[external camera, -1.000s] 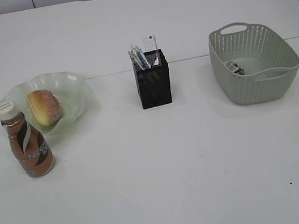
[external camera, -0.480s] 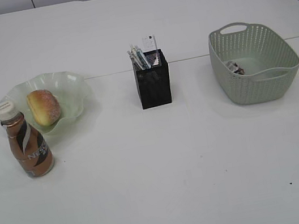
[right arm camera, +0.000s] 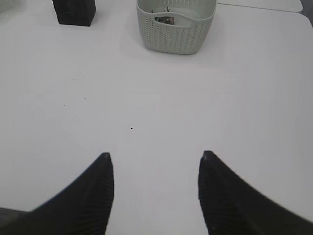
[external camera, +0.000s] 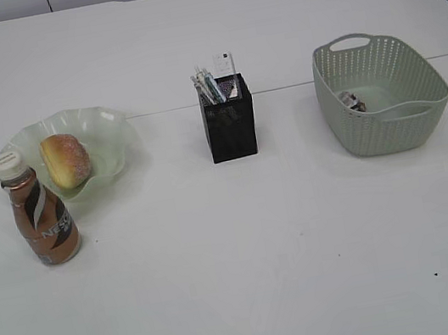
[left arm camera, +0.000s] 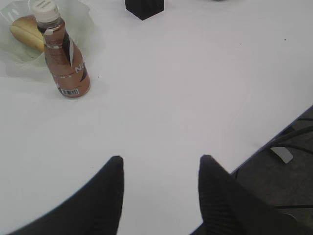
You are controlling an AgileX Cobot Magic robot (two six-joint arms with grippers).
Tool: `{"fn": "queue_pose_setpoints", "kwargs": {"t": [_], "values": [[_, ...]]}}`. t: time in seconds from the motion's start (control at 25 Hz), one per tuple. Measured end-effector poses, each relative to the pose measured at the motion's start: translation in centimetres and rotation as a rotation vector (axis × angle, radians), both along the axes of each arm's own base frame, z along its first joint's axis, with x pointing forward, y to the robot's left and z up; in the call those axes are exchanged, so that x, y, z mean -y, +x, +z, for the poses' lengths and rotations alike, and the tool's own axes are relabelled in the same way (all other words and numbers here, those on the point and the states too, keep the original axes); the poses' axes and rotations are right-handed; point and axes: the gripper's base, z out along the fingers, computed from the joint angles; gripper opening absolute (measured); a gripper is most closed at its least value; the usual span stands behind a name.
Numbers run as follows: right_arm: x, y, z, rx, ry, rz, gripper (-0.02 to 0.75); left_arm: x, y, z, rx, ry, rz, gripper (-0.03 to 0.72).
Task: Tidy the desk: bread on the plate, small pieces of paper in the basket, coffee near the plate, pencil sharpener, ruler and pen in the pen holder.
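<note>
Two pincers, left pincer point(left arm camera: 159, 164) and right pincer point(right arm camera: 154, 159), hang spread and empty over the white surface point(external camera: 248, 258). Farther off: coffee point(external camera: 41, 217) beside the plate point(external camera: 105, 127) holding bread point(external camera: 65, 160), pen holder point(external camera: 230, 123), basket point(external camera: 388, 118).

On the desk point(external camera: 244, 284), the bread point(external camera: 65, 160) lies in the plate point(external camera: 105, 123) at left, the coffee point(external camera: 41, 219) standing just before it. The pen holder point(external camera: 230, 128), ruler point(external camera: 226, 64) inside, stands centre; the basket point(external camera: 379, 90) sits at right, paper scraps point(external camera: 352, 100) within.
</note>
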Motion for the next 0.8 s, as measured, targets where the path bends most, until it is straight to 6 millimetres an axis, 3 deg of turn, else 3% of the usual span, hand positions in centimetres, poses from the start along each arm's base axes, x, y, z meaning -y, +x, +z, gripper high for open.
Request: {"fn": "queue_pose_setpoints", "kwargs": {"t": [0.4, 0.8], "values": [[0.00, 0.00, 0.00, 0.000, 0.000, 0.000, 0.436, 0.00, 0.00, 0.00, 0.000, 0.000, 0.000, 0.354], [0.00, 0.00, 0.00, 0.000, 0.000, 0.000, 0.436, 0.00, 0.00, 0.00, 0.000, 0.000, 0.000, 0.301]]}}
